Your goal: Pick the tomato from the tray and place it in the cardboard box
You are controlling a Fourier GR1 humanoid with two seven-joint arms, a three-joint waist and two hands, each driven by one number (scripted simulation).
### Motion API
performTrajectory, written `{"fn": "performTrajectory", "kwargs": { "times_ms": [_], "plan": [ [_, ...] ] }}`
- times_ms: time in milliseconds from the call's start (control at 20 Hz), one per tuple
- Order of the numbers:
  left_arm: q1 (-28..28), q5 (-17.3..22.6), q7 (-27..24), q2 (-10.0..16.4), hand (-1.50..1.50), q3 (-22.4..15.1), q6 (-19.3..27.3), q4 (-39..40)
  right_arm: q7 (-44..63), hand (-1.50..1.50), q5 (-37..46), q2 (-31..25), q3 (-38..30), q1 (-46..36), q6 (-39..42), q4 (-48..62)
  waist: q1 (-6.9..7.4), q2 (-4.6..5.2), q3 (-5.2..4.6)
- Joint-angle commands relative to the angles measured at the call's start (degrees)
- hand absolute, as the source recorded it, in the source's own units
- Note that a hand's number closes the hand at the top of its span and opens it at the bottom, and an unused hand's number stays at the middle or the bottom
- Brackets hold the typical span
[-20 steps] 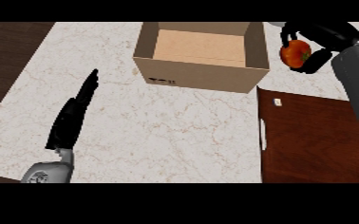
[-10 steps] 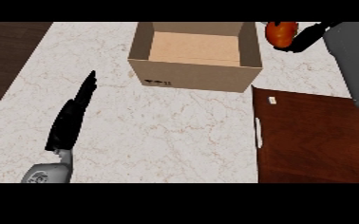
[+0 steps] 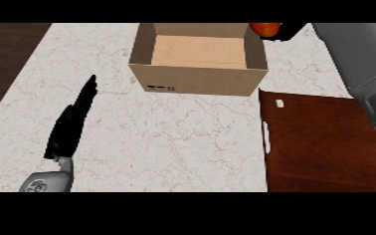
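**Tomato just outside the box's upper right corner**

The round red-orange tomato [image 3: 264, 29] sits at the top edge of the frame, in the black right hand [image 3: 288, 30]. The fingers curl against its right side, though most of that hand is cut off by the frame's edge. It is clear of the flat dark brown wooden tray [image 3: 323, 144], which lies at the lower right.

The open brown cardboard box [image 3: 198, 82] stands in the upper middle. The tomato appears to hang right at the box's upper right corner, beside the rim and not yet over the opening. The tan floor of the box lies to the tomato's left and slightly lower in the frame, so the coming move is probably a short carry leftward before release.

The black left hand [image 3: 70, 124] rests at the lower left on the white marble counter [image 3: 183, 139], fingers straight and together, well apart from the box. The right hand is much the nearer.
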Motion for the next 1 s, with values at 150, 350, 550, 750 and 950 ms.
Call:
{"fn": "performTrajectory", "kwargs": {
  "times_ms": [150, 350, 550, 750, 950],
  "plan": [
    [0.7, 1.1, 0.9, 1.1, 0.0, 0.9, -1.3, -1.4, 1.6, 1.5, 0.5, 5.8, 1.2, -6.5, 4.0, 3.8, -0.22, -0.25, -0.06],
    [-0.6, -0.1, 1.5, 0.5, 0.0, 0.3, -0.5, -0.8, 5.1, 1.5, 2.1, 11.1, 3.0, -8.2, 1.8, 5.6, 0.16, 0.09, -0.1],
    [1.7, -0.4, -1.1, -0.6, 0.0, -0.2, 0.4, -0.5, 6.3, 1.5, 3.3, 15.4, 4.2, -6.5, -1.6, 7.0, -0.4, -0.12, -0.11],
    [0.7, -1.5, -0.4, -1.6, 0.0, -0.6, 1.6, 0.9, 8.7, 1.5, 5.9, 18.7, 6.5, -5.9, -4.1, 8.2, -0.73, -0.04, -0.12],
    [-0.1, -0.3, -1.4, 0.4, 0.0, 1.3, 0.2, 1.0, 14.1, -1.5, 5.5, 20.4, 5.6, -5.6, -4.6, 10.4, -0.44, 0.12, -0.14]
  ]
}}
